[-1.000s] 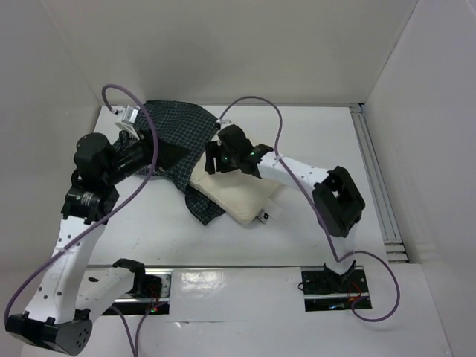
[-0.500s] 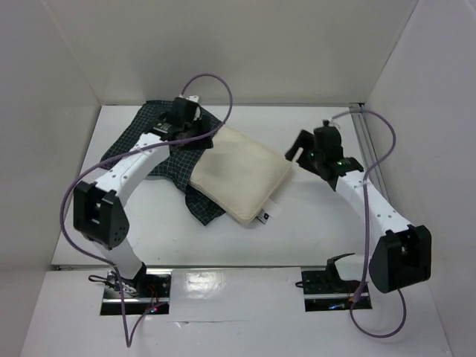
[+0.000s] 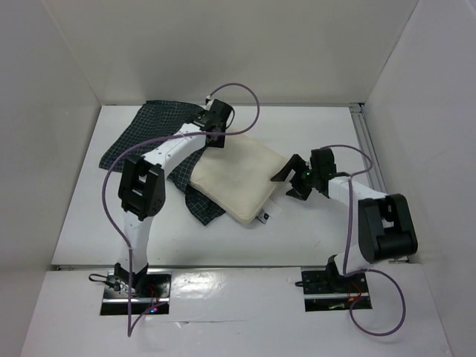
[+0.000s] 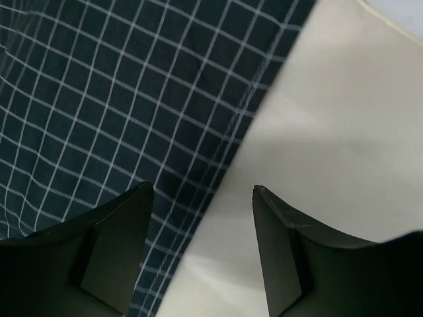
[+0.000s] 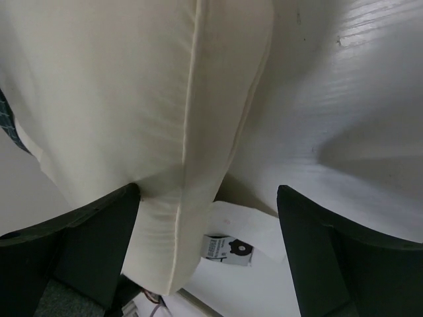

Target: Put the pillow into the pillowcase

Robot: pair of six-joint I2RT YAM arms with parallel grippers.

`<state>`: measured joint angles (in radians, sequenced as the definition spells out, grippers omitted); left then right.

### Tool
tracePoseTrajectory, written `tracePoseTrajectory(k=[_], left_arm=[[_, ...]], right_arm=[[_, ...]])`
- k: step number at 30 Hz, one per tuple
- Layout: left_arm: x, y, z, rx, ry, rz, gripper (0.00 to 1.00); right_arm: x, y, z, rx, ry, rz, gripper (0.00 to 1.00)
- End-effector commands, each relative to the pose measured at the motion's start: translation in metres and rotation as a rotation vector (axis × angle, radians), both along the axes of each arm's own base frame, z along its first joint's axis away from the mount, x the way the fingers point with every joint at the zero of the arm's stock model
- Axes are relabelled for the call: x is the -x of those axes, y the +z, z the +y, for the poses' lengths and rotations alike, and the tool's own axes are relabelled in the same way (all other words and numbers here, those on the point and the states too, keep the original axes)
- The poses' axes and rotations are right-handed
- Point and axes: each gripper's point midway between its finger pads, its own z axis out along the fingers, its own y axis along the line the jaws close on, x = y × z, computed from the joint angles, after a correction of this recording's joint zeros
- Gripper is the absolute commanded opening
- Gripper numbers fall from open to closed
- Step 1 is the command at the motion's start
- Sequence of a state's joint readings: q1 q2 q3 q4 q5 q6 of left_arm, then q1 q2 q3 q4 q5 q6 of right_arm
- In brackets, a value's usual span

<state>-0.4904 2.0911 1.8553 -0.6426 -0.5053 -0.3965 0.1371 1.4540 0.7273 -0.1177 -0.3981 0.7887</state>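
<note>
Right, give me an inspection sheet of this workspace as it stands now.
Surface: white table, flat.
Job's things: pillow lies with its left end partly inside the pillowcase, the rest still outside it.
Clutter: nothing seen.
Grippers: left gripper open over the pillowcase-pillow border; right gripper open at the pillow's right edge.
Cables: purple cables loop off both arms.
Surroundings: white walls; metal rail along the right side.
</note>
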Motion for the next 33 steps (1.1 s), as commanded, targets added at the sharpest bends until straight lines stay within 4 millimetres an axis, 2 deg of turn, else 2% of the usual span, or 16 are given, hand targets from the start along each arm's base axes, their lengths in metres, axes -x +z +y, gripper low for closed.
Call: tracePoseTrajectory(k=[1,3,5,8,11,13,15,16,20,23,25,26,27,29,30,33], left_arm=[[-0.023,0.010,0.013,-0.102,0.059,-0.064,0.74],[-0.031,0.012,0.010,-0.104,0.051,-0.074,0.73],[-0.038,0.000,0.006,-0.116,0.041,-0.061,0.73],[-0.042,-0.003,0.019,-0.172,0.081,-0.050,0.66],[-0.044,-0.002,0.034,-0.165,0.104,-0.045,0.39],[-0.042,-0.006,0.033,-0.136,0.086,-0.023,0.12],[-0.044,-0.005,0.044,-0.118,0.101,-0.021,0.00],[-0.044,-0.002,0.051,-0.117,0.113,-0.023,0.00],[-0.042,0.008,0.047,-0.088,0.098,-0.032,0.00],[-0.034,0.019,0.027,0.013,0.001,-0.012,0.00],[-0.030,0.025,0.013,0.075,-0.077,-0.005,0.00],[-0.023,0.034,-0.009,0.137,-0.165,-0.004,0.00],[-0.020,0.041,-0.023,0.176,-0.222,-0.008,0.00],[-0.006,0.054,-0.051,0.253,-0.327,-0.001,0.00],[0.006,0.064,-0.071,0.348,-0.417,0.020,0.00],[0.041,0.118,-0.102,0.519,-0.590,0.002,0.00]], right_arm=[[-0.018,0.009,0.021,-0.073,0.053,-0.077,0.92],[-0.019,0.003,0.031,-0.068,0.086,-0.070,0.92],[-0.024,-0.001,0.032,-0.067,0.086,-0.066,0.90],[-0.031,-0.004,0.038,-0.057,0.111,-0.085,0.83],[-0.034,-0.011,0.043,-0.063,0.126,-0.080,0.74],[-0.040,-0.009,0.044,-0.065,0.127,-0.096,0.72],[-0.043,-0.008,0.046,-0.073,0.133,-0.103,0.72],[-0.043,-0.008,0.046,-0.073,0.133,-0.103,0.72],[-0.050,-0.007,0.049,-0.047,0.158,-0.124,0.75],[-0.054,-0.010,0.056,-0.056,0.187,-0.126,0.74],[-0.067,-0.002,0.066,-0.098,0.223,-0.182,0.54],[-0.072,0.011,0.078,-0.140,0.257,-0.212,0.42],[-0.078,0.018,0.082,-0.156,0.274,-0.239,0.02],[-0.086,0.033,0.093,-0.179,0.322,-0.272,0.00],[-0.094,0.054,0.099,-0.197,0.357,-0.320,0.00],[-0.095,0.104,0.102,-0.148,0.421,-0.435,0.00]])
